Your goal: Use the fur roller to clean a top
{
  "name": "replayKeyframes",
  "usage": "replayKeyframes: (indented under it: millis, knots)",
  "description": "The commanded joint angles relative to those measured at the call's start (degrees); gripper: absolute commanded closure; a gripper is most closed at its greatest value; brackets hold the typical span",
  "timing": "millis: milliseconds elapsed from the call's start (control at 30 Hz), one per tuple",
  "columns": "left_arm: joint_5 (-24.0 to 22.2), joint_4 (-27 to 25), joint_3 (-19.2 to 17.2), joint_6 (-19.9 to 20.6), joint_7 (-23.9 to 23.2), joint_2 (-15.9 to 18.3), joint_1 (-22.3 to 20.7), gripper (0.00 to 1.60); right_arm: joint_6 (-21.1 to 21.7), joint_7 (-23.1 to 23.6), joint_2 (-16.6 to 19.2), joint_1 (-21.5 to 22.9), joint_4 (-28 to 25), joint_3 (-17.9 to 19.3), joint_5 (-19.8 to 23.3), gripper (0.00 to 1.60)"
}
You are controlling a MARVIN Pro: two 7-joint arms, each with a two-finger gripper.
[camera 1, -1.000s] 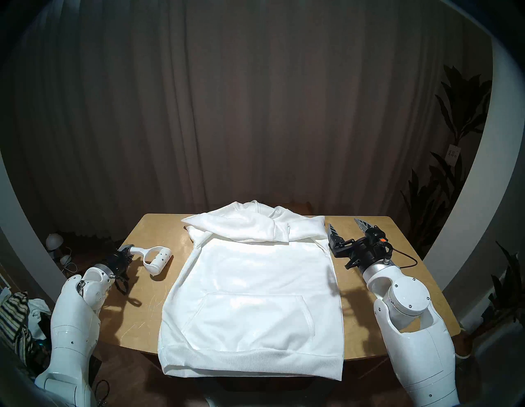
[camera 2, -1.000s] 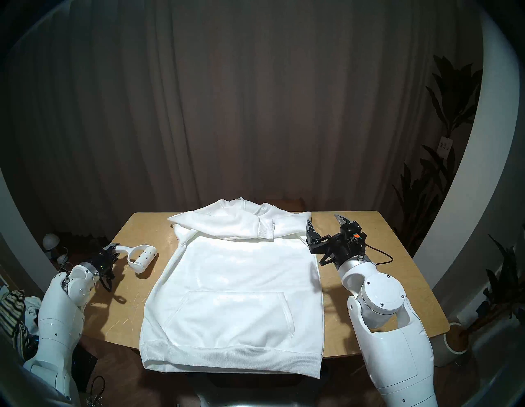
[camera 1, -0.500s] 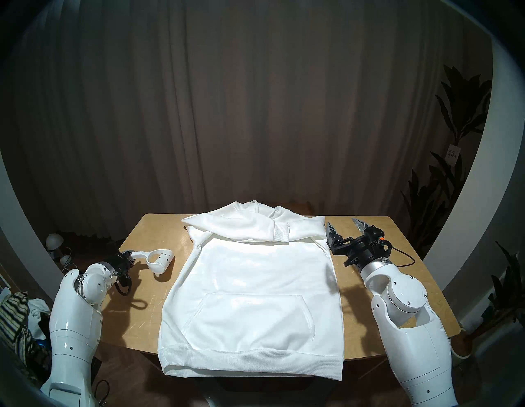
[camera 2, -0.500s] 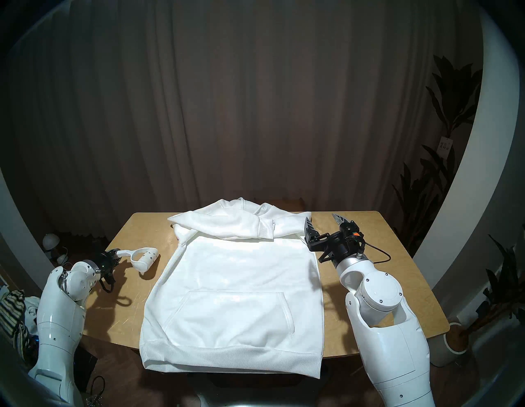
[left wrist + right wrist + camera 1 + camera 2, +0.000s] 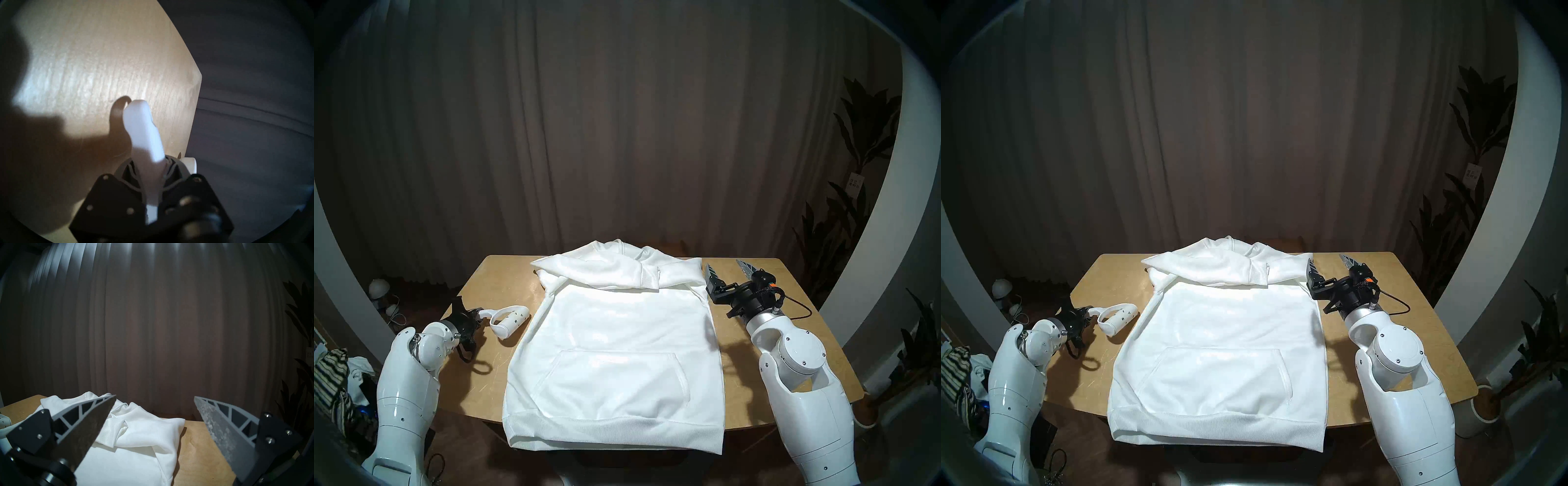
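On the counter [image 5: 490, 383], the top [image 5: 616, 346] lies flat at the centre, hood at the far end, ribbed hem hanging over the near edge. Sleeves folded across the chest under the hood; only one cuff shows, rest tucked out of sight. Front pocket faces up, can't see inside it.

Left of the top, left tool [image 5: 479, 313] is clamped on the handle end of the fur roller [image 5: 510, 319]; the white cylinder w/ small dark marks points toward the top, just beside its left edge, not touching it. Can't tell from head views if the roller rests on the counter or sits just above it; shadow right under it. Left wrist view: blurred, handle [image 5: 144, 135] overexposed and running out between the tool's fingers, cylinder itself not visible there, dark shadow at the left, dark curtain past the counter's edge at the right.

Right of the top, right tool [image 5: 726, 271] is spread wide, holding nothing, near the top's right shoulder, above the counter. Right wrist view: left finger [image 5: 88, 428] covers part of the folded sleeves, right finger [image 5: 226, 433] over bare counter.

Far left of the top, off the counter, a striped cloth pile [image 5: 329, 376], cut by the dark rim.
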Motion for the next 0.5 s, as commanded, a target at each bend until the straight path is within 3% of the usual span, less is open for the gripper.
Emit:
replayKeyframes:
  millis: [0,233,267,300,333,367,400,433,467]
  knots:
    - [1.16,0.75,-0.59,-0.33,-2.91,0.49,-0.76,1.60,0.03,-0.41,-0.36,-0.47,-2.55,-0.27,-0.23,0.00]
    - [1.73,-0.76,-0.70,-0.68,-2.54,0.40,0.42,1.60,0.83,-0.69,-0.18,-0.46,-3.08,-0.64,-0.47,0.00]
    - [2.20,-1.77,-0.66,-1.17,-2.26,0.30,1.10,1.28,0.97,-0.82,-0.11,-0.44,-3.16,-0.76,-0.56,0.00]
    - [2.00,-2.08,-0.83,-1.31,-2.15,0.11,1.30,1.07,1.06,-0.84,-0.09,-0.43,-3.19,-0.80,-0.54,0.00]
    - [2.00,-2.08,-0.83,-1.31,-2.15,0.11,1.30,1.07,1.06,-0.84,-0.09,-0.43,-3.19,-0.80,-0.54,0.00]
    - [2.55,-3.13,-0.67,-2.10,-1.05,0.28,1.71,0.72,1.15,-0.98,-0.08,-0.45,-3.25,-0.90,-0.65,0.00]
    - [2.72,-3.45,-0.49,-2.21,-0.29,0.56,1.79,0.57,1.09,-1.04,0.00,-0.48,-3.27,-1.01,-0.86,0.00]
    - [2.72,-3.45,-0.49,-2.21,-0.29,0.56,1.79,0.57,1.09,-1.04,0.00,-0.48,-3.27,-1.01,-0.86,0.00]
    - [3.77,-3.79,-0.13,-2.68,-0.57,0.78,1.99,0.77,1.54,-1.30,-0.15,-0.55,-3.40,-1.07,-0.88,0.00]
